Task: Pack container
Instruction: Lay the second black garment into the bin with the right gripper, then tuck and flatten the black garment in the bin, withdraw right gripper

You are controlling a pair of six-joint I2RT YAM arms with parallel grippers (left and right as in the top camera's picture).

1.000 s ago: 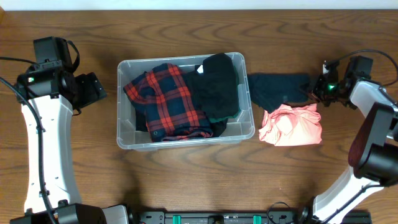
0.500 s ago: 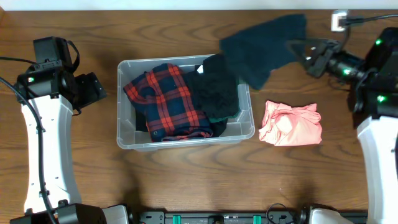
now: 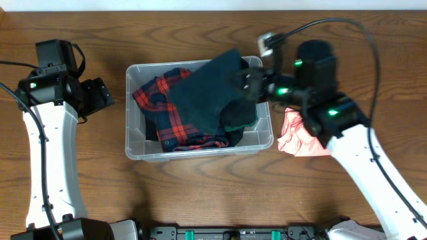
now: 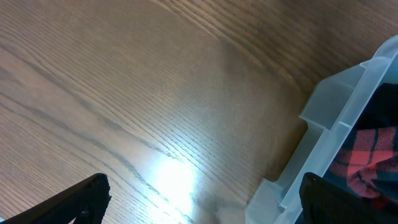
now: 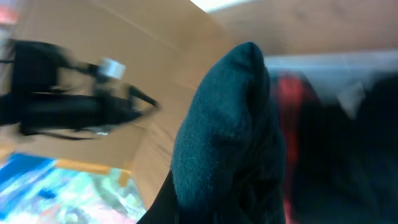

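The wooden table [image 3: 200,193] carries the container [image 3: 200,155] a little toward 9 o'clock from its middle, standing flat and already well filled. The right arm [image 3: 360,153] reaches in from 4 o'clock. The left arm [image 3: 47,147] is parked at the container's 9 o'clock, close beside it.

A dark cloth [image 3: 203,97] spreads over the container's 12 to 1 o'clock part, over a red plaid shirt [image 3: 157,100] and a black garment [image 3: 241,110] that lie inside. A pink garment [image 3: 300,140] lies on the table just beside the container at 3 o'clock, partly under the right arm.

The right gripper [image 3: 250,83] is above the rim at about 2 o'clock, grasping the dark cloth. In the right wrist view the cloth bunches up straight out of the grip and hides the tips. The left gripper [image 3: 100,97] is released, and its fingers [image 4: 87,196] stand wide apart over bare wood with nothing between them.

The step in hand looks like loading the dark cloth. The next move probably calls for lowering it toward the middle and letting go, so that no edge trails over the rim. The pink garment would be left to fetch.
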